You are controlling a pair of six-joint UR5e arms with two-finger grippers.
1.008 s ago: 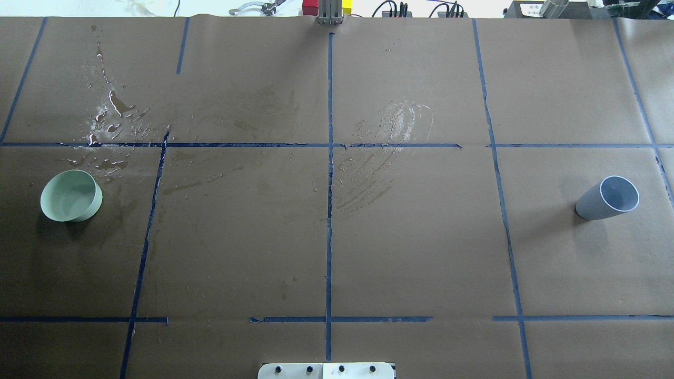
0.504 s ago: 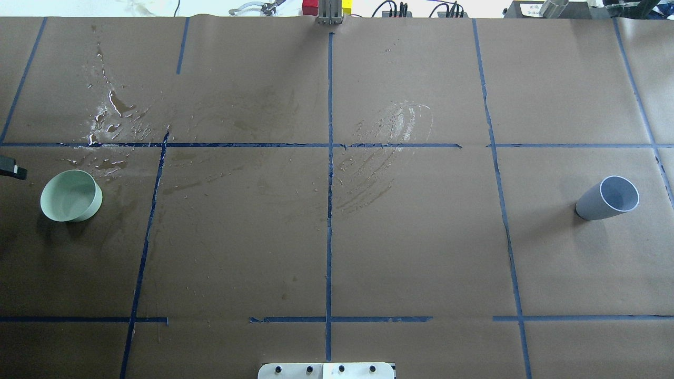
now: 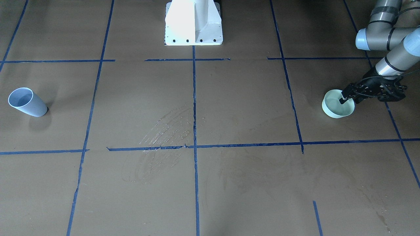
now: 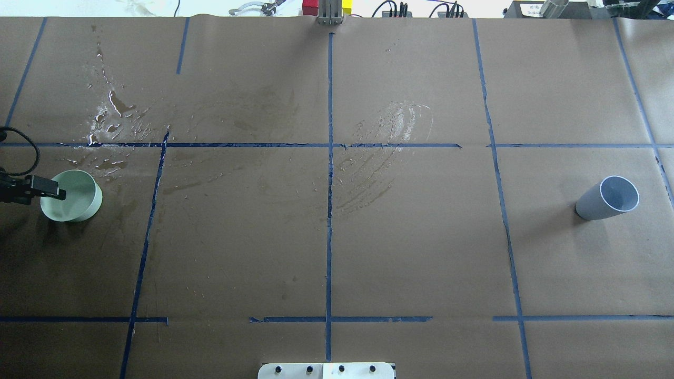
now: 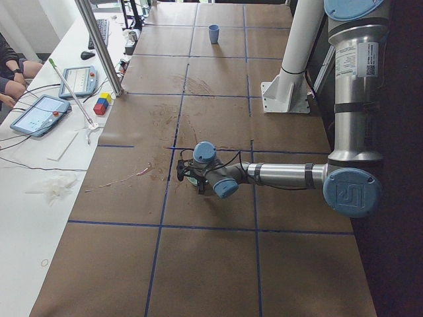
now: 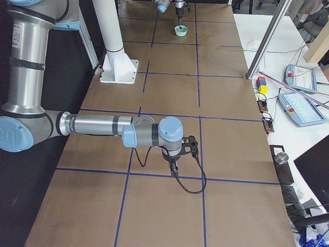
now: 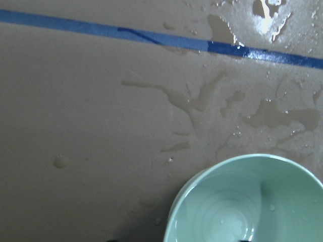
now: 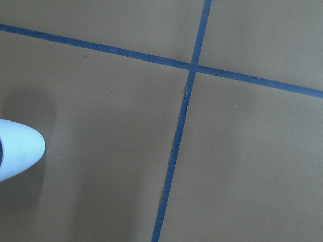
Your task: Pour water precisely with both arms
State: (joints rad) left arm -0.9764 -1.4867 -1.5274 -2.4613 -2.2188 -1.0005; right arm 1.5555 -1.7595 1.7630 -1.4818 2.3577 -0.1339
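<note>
A pale green bowl (image 4: 73, 197) stands at the table's left, also in the front view (image 3: 338, 106) and the left wrist view (image 7: 247, 201). Its inside shows faint rings and a few droplets; I cannot tell how much water it holds. My left gripper (image 4: 50, 192) (image 3: 344, 97) reaches over the bowl's rim with its jaws apart. A blue-grey cup (image 4: 605, 199) (image 3: 26, 102) stands at the far right. My right gripper (image 6: 175, 165) shows only in the exterior right view, high over the paper; whether it is open I cannot tell. The cup's edge (image 8: 17, 148) shows in the right wrist view.
Spilled water (image 4: 110, 105) glints on the brown paper beyond the bowl, and also shows in the left wrist view (image 7: 272, 12). Dried smear marks (image 4: 389, 137) lie near the centre. The white pedestal (image 3: 193, 23) stands at the robot's side. Tablets and coloured blocks (image 5: 102, 104) sit on the side bench.
My left gripper has come in from the overhead view's left edge and moved right to the green bowl's rim. The bowl and the cup have not moved.
</note>
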